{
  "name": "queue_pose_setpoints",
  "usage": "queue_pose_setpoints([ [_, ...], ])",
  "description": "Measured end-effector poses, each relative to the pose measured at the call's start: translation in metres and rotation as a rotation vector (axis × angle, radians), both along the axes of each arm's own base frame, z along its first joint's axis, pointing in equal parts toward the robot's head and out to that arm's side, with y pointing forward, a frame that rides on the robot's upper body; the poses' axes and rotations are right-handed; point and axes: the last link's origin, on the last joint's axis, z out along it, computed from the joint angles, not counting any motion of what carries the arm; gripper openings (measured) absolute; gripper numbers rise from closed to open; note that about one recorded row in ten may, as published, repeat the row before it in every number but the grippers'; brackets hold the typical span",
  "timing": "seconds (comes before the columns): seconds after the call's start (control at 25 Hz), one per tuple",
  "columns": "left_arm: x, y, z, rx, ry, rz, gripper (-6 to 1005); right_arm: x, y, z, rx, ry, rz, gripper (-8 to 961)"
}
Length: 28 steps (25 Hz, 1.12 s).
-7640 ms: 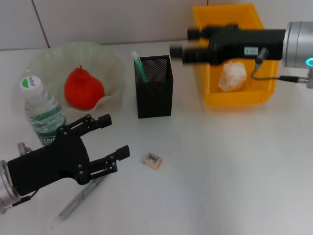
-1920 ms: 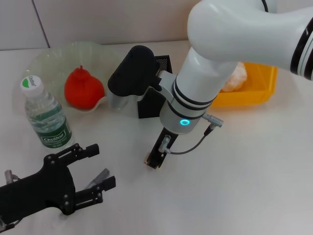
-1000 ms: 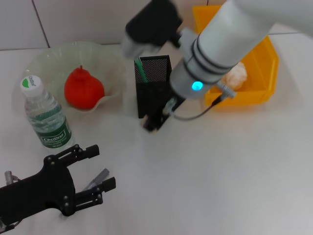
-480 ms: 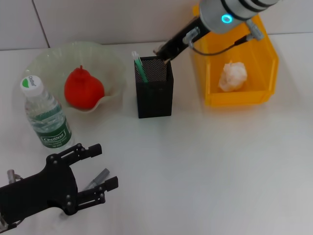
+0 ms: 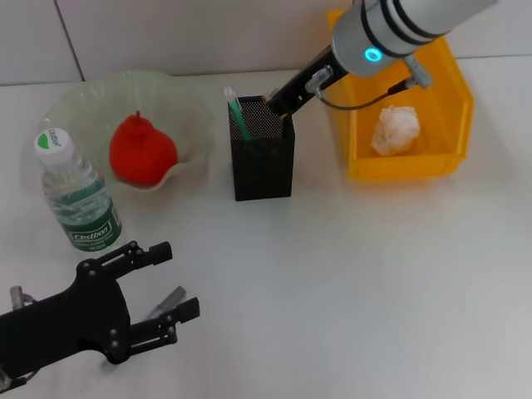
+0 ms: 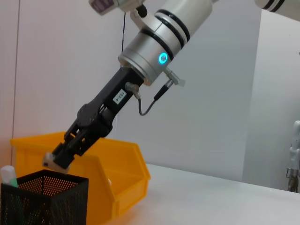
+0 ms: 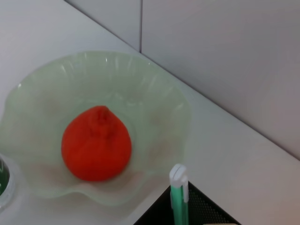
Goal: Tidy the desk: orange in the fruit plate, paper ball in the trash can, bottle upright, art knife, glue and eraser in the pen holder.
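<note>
Eraser poised over the pen holder

The right pincer (image 6: 60,157) hangs over the black mesh pen holder (image 5: 263,162), clenched on the beige eraser (image 6: 55,161), not yet dropped in. Already done, by the look of it: orange (image 5: 142,150) in the fruit plate (image 5: 83,100), paper ball (image 5: 396,129) in the trash can (image 5: 432,162), bottle (image 5: 76,195) upright. The left pincer (image 5: 162,287) hovers released low over the tabletop (image 5: 374,291) above a grey stick-like tool (image 5: 170,299), probably the art knife, left to stow.
</note>
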Motion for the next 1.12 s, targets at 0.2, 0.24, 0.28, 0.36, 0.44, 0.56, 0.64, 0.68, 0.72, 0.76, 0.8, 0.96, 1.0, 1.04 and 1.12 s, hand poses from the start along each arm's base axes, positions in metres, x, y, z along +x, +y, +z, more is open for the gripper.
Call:
queue_pose_setpoints([
  [0.2,0.000,-0.001,0.001,0.000,-0.002,-0.003,802,0.001,0.001,-0.002,0.007,0.007,0.007,358],
  [0.24,0.000,-0.001,0.001,0.000,-0.002,-0.003,802,-0.001,0.000,-0.003,-0.001,0.014,0.015,376],
  [0.28,0.000,-0.001,0.001,0.000,-0.002,-0.003,802,-0.001,0.000,-0.003,-0.001,0.014,0.015,395],
  [0.36,0.000,-0.001,0.002,0.000,-0.003,-0.001,802,-0.002,-0.002,-0.004,-0.013,0.027,0.021,434],
  [0.44,0.000,-0.001,0.002,0.000,-0.003,-0.001,802,-0.003,-0.002,-0.004,-0.015,0.032,0.022,475],
  [0.56,-0.001,-0.001,0.003,0.000,-0.003,0.000,802,-0.010,-0.005,0.010,0.025,0.097,0.051,535],
  [0.64,0.002,0.001,0.007,-0.018,-0.016,0.011,802,-0.015,-0.010,0.025,0.067,0.149,0.081,575],
  [0.68,0.002,0.001,0.007,-0.018,-0.016,0.011,802,-0.015,-0.010,0.025,0.067,0.149,0.081,596],
  [0.72,0.002,0.001,0.007,-0.018,-0.016,0.011,802,-0.016,-0.015,0.036,0.095,0.180,0.106,616],
  [0.76,0.002,0.001,0.007,-0.018,-0.016,0.011,802,-0.013,-0.030,0.058,0.146,0.239,0.155,636],
  [0.8,0.002,0.001,0.007,-0.018,-0.016,0.011,802,-0.013,-0.030,0.058,0.146,0.239,0.155,636],
  [0.96,0.013,0.010,0.025,-0.101,-0.009,0.088,801,0.013,-0.083,0.085,0.137,0.445,0.329,634],
  [1.0,0.013,0.010,0.025,-0.101,-0.009,0.088,800,0.013,-0.083,0.085,0.137,0.445,0.329,634],
  [1.04,0.023,0.013,0.027,-0.103,0.080,0.101,800,0.029,-0.106,0.089,0.113,0.535,0.421,634],
  [1.12,0.027,0.016,0.029,-0.110,0.110,0.117,798,0.039,-0.118,0.090,0.101,0.576,0.475,633],
])
